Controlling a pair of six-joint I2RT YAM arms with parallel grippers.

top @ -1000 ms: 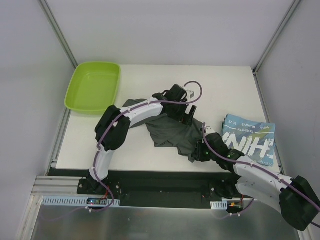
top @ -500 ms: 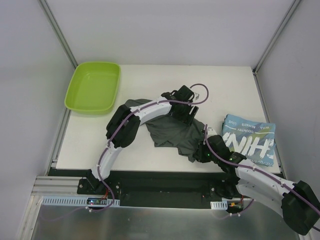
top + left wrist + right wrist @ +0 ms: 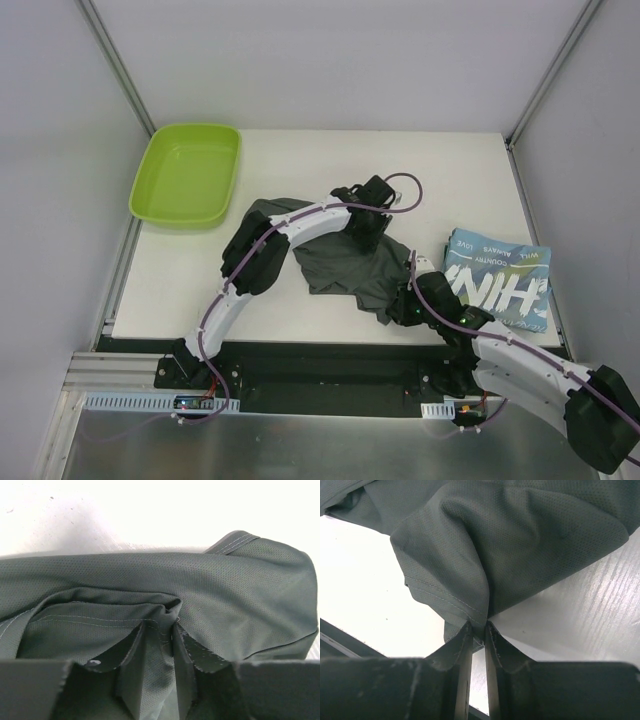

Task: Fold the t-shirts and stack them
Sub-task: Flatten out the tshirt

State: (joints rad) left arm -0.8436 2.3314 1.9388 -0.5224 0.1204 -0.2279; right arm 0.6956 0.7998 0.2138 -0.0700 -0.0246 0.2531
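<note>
The grey t-shirt (image 3: 335,268) is bunched mid table (image 3: 460,170). Its far edge is being pinched by the left gripper (image 3: 160,629) and its near hem is clamped by the right gripper (image 3: 478,628), so the held side runs far-to-near.

The white tabletop (image 3: 300,150) is a rectangle, and in the right wrist view it shows a faint wood grain. Behind the tabletop stands a plain pale grey back wall (image 3: 330,60). A left panel (image 3: 50,220) and a right panel (image 3: 595,200) of the same colour close its sides. A slanting metal post (image 3: 116,60) rises from each far corner of the tabletop. Along its near edge runs a dark rail (image 3: 330,362), and nearer than that lies a brushed metal sheet (image 3: 300,450). The light is even and soft, with only weak shadows on the tabletop.
</note>
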